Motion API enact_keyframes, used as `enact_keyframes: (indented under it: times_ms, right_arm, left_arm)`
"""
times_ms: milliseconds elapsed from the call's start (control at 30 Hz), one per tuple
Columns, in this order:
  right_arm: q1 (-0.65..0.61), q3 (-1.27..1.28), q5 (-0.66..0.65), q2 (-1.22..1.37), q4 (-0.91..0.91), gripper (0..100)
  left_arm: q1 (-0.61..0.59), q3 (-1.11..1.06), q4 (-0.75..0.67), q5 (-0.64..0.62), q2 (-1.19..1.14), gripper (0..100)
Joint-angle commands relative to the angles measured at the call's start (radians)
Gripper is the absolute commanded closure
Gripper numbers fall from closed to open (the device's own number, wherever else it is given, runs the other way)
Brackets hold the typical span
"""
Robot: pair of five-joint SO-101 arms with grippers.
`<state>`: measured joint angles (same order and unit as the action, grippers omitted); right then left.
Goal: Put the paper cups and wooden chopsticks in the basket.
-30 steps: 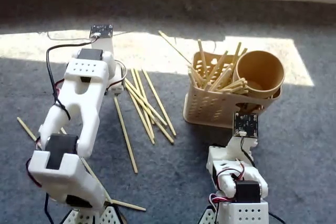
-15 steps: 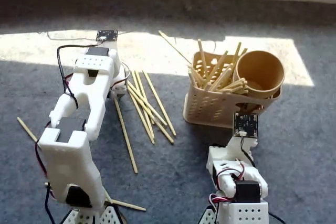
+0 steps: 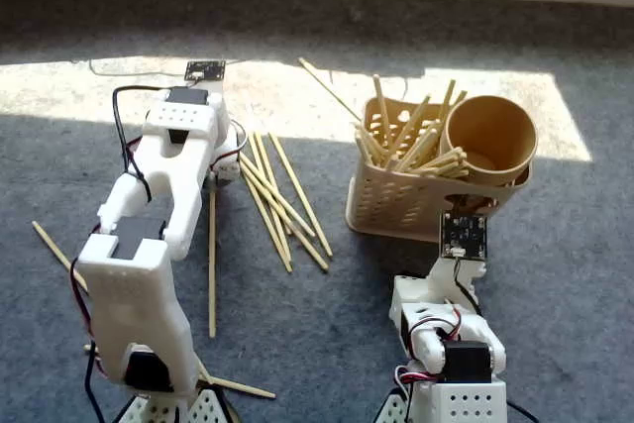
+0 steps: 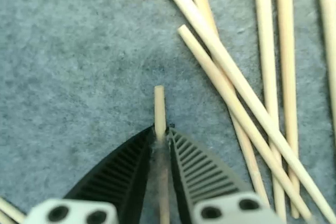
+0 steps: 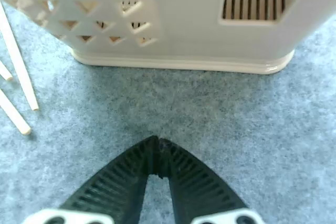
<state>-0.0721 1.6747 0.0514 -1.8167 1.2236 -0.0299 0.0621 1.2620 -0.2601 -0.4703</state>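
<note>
My left gripper (image 4: pixel 160 130) is shut on one wooden chopstick (image 4: pixel 159 103), whose tip sticks out a little past the fingertips. In the high view that chopstick (image 3: pixel 211 264) lies straight along the left arm, down on the carpet. Several loose chopsticks (image 3: pixel 277 195) lie crossed just to its right. The beige basket (image 3: pixel 391 207) holds a paper cup (image 3: pixel 490 136) and several upright chopsticks (image 3: pixel 406 141). My right gripper (image 5: pixel 158 142) is shut on nothing, low over the carpet just in front of the basket wall (image 5: pixel 184 19).
Single chopsticks lie at the left edge (image 3: pixel 50 243), by the left arm's base (image 3: pixel 238 386) and behind the basket (image 3: pixel 327 86). A cable (image 3: pixel 119 71) runs behind the left arm. Grey carpet lies open between the two arms.
The left arm stretched forward and lowered toward the pile. The chopstick that lay slanted beside it has swung straight and is now in the left gripper. The right arm stayed still.
</note>
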Motion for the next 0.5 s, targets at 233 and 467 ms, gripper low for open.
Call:
enact_keyframes:
  times_ms: [233, 467]
  right_arm:
    - [-0.007, 0.102, -0.009, -0.002, 0.007, 99.1]
    - [-0.007, 0.102, -0.009, -0.002, 0.007, 99.1]
  left_arm:
    - [0.015, 0.053, 0.025, 0.014, 0.019, 99]
    - [0.015, 0.002, 0.035, 0.015, 0.133, 100]
